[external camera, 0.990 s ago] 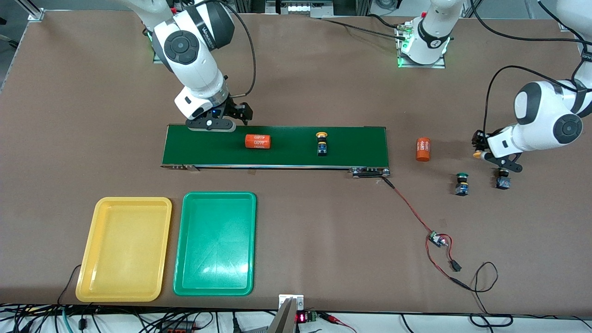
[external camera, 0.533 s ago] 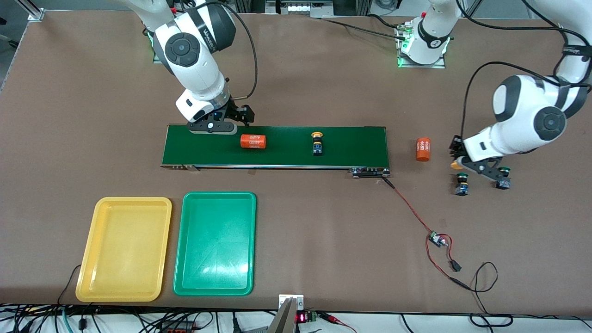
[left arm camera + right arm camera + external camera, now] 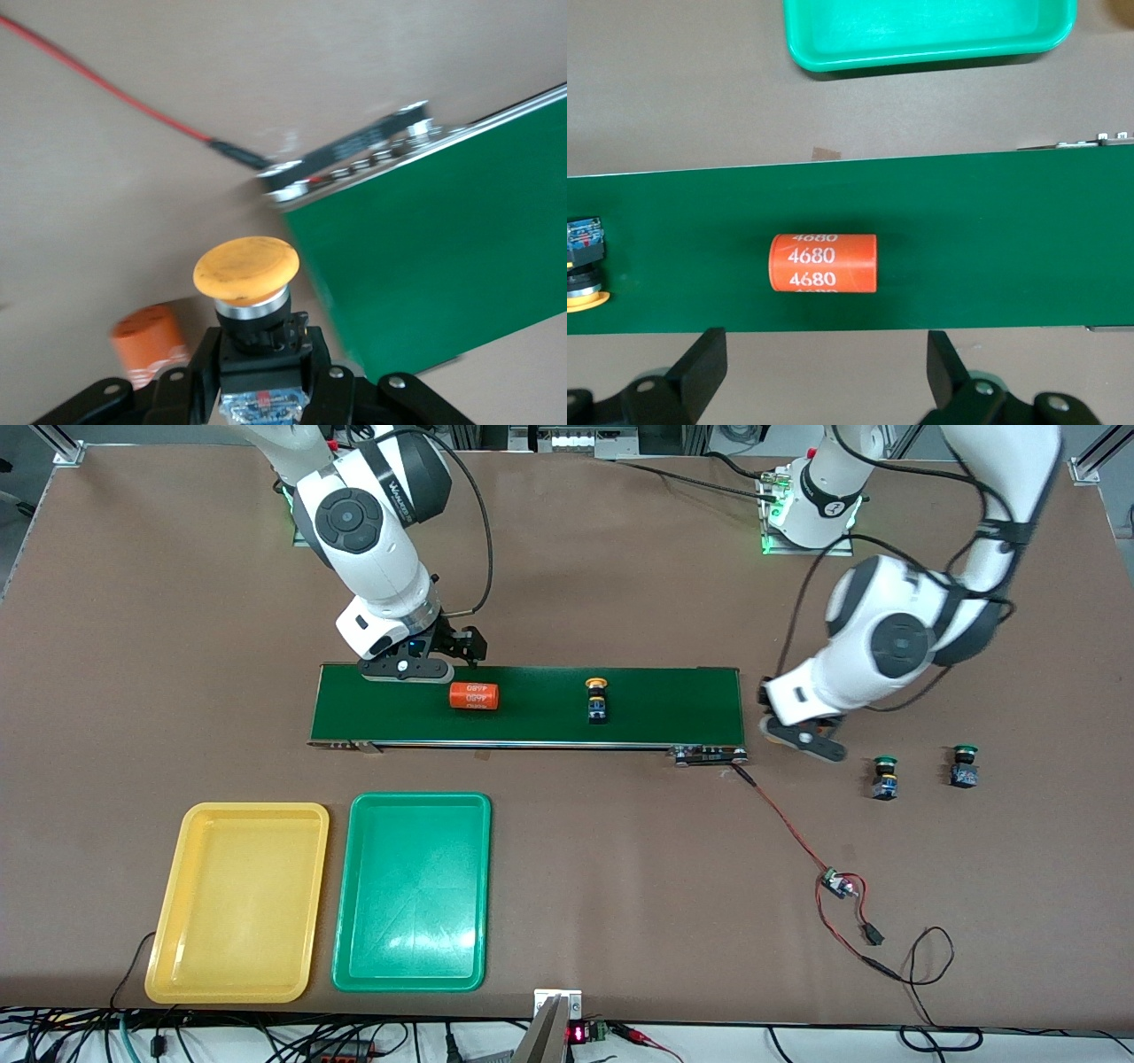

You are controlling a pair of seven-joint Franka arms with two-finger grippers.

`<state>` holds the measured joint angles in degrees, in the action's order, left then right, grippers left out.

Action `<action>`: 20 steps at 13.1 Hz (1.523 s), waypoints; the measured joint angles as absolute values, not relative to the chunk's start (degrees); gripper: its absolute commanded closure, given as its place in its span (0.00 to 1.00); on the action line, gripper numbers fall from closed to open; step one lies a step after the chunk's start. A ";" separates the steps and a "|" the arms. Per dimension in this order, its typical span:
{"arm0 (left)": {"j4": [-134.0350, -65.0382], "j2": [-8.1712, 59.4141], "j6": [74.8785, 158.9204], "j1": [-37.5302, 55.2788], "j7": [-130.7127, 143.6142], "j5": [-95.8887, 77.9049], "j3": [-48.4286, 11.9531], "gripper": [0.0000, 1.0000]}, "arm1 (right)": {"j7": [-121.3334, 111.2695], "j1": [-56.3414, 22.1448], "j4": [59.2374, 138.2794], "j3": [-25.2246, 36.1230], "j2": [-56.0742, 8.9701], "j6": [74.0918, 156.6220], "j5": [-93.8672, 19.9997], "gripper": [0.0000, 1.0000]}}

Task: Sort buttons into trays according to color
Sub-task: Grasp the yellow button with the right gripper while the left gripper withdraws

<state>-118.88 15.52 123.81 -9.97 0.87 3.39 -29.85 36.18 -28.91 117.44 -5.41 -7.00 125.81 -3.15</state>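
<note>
My left gripper (image 3: 802, 737) is shut on a yellow-capped button (image 3: 246, 270) and holds it over the table just off the belt's end, at the left arm's end. A second yellow-capped button (image 3: 598, 700) lies on the green conveyor belt (image 3: 673, 700); it also shows in the right wrist view (image 3: 585, 266). Two green-capped buttons (image 3: 883, 775) (image 3: 964, 766) stand on the table toward the left arm's end. The yellow tray (image 3: 237, 903) and the green tray (image 3: 412, 890) lie side by side, nearer to the camera than the belt. My right gripper (image 3: 416, 664) is open and empty at the belt's edge, beside an orange 4680 cylinder (image 3: 474, 696).
A second orange cylinder (image 3: 146, 341) lies on the table under my left gripper; the arm hides it in the front view. A red wire with a small circuit board (image 3: 837, 883) runs from the belt's end across the table toward the camera.
My left arm has swung from beside the green-capped buttons to the belt's end, carrying the yellow-capped button. The cylinder and button on the belt have shifted toward the right arm's end.
</note>
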 measured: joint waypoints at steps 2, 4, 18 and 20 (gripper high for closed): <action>-117.62 16.92 123.83 -7.26 5.87 3.39 -29.81 1.00 | 36.19 -28.90 117.43 -5.38 -7.00 125.80 -3.15 0.00; -116.46 18.56 123.83 -6.42 10.65 3.39 -29.78 1.00 | 36.21 -28.87 117.43 -5.18 -7.00 125.78 -3.15 0.00; -114.78 25.25 126.48 1.38 25.42 3.39 -28.78 0.00 | 39.53 -33.13 108.86 -5.28 -14.72 128.58 -3.16 0.00; -113.00 25.29 126.58 1.33 25.42 3.39 -28.46 0.00 | 40.40 -34.56 107.15 -5.29 -17.19 128.58 -3.15 0.00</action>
<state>-113.00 25.29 126.58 1.33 25.42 3.39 -28.46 40.40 -34.56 107.15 -5.29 -17.19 128.58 -3.15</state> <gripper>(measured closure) 0.317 0.000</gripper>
